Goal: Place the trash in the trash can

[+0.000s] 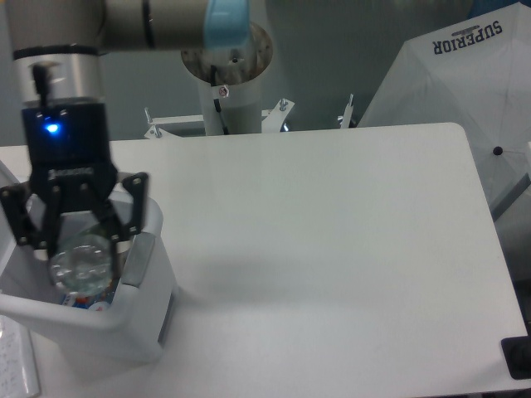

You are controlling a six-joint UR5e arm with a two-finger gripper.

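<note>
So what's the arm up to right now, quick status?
Gripper shut on a bottle. Bottle held over the open trash can, not yet released. Colourful wrapper already inside. Nothing in the way.

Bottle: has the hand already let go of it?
No, the hand is closed around the bottle, holding it over the open trash can.

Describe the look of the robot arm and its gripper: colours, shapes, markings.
The arm is grey tubing with a light blue joint cap. Its wrist is a silver cylinder carrying a small black cable. Below sits the black gripper, with a glowing blue light, faint white lettering and two open-framed linkage fingers.
</note>
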